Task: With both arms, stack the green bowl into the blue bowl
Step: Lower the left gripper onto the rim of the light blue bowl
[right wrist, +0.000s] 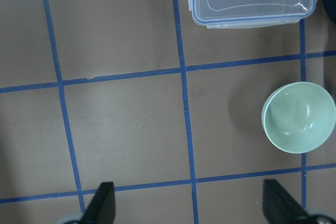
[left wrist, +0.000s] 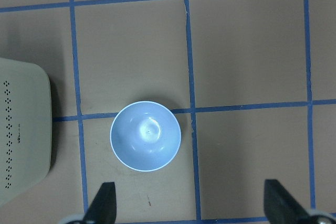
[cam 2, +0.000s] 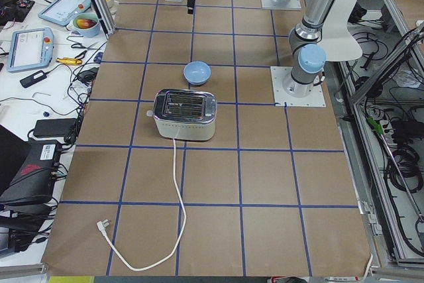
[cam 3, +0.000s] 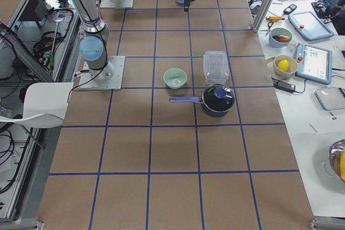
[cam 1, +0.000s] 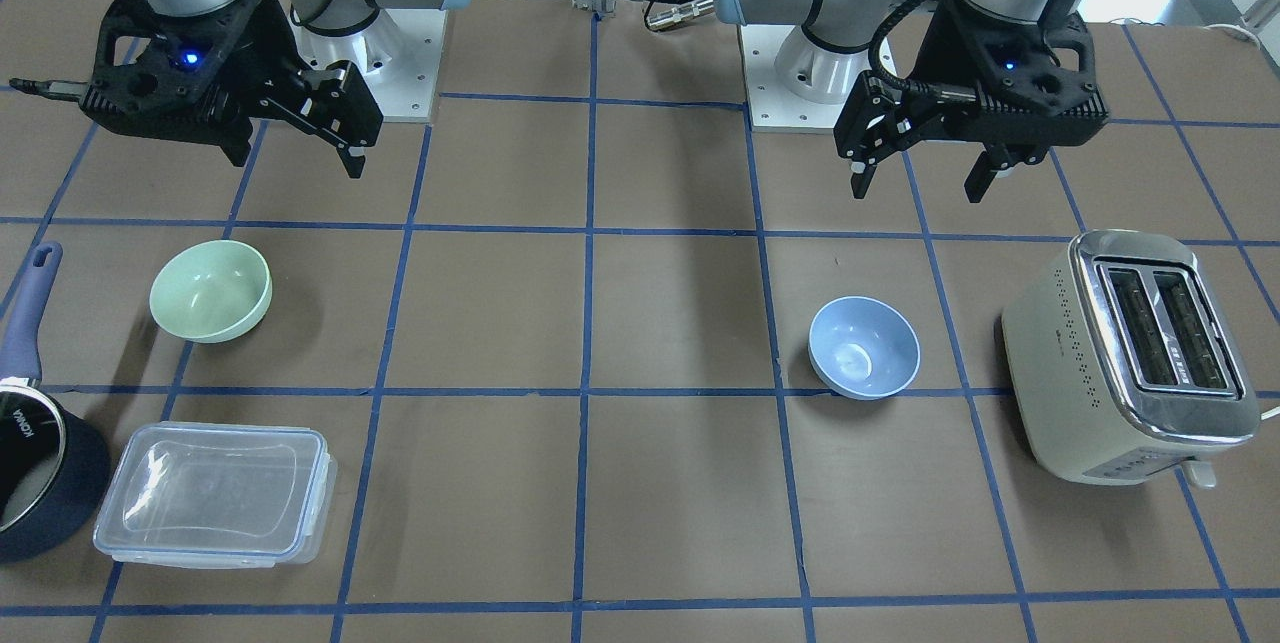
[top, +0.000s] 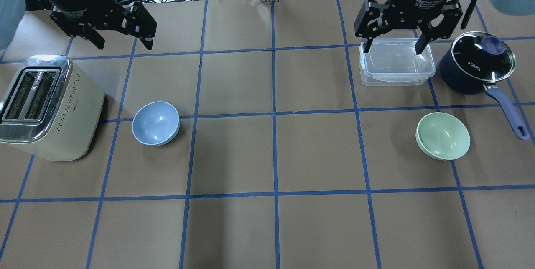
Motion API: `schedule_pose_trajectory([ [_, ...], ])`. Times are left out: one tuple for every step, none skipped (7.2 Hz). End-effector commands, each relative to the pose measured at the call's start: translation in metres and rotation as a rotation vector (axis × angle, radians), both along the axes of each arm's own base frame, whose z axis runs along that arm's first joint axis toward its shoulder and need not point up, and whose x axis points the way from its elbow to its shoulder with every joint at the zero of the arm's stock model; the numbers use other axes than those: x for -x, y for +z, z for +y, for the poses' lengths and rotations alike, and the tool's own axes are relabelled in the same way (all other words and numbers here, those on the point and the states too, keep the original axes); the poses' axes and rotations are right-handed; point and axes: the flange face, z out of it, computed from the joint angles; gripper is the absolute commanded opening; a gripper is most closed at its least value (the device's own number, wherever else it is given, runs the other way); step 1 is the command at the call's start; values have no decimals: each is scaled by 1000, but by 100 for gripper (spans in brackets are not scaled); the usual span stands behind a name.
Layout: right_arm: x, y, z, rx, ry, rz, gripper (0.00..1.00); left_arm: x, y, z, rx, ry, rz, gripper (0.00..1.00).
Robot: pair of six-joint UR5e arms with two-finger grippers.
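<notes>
Both bowls sat upright on the table [top: 271,156], well apart: the green bowl [top: 443,136] near the saucepan [top: 476,66] and clear container [top: 397,66], the blue bowl [top: 155,123] near the toaster [top: 50,106]. The left gripper [top: 124,43] and right gripper [top: 393,48] hung above the table, jaws spread wide, holding nothing. I judged the green bowl light, stiff, slick plastic - I'd pinch its rim wall, one finger inside and one outside, since the smooth curved sides looked likely to slip.
</notes>
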Motion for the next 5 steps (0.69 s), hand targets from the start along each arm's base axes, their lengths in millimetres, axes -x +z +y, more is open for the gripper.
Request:
schedule_pose_trajectory([
  [0,0,0,-1,1,4,100,0,-14,11,-28,0,0,100],
  [0,0,0,1,1,2,100,-4,-31,11,-53,5,-3,100],
  [1,1,0,2,1,5,100,-9,-59,7,-67,-2,-2,100],
  [1,2,0,4,-1,10,100,-12,-128,3,-131,-6,-1,100],
  [1,1,-2,4,1,7,100,-12,-190,4,-68,-9,-6,100],
])
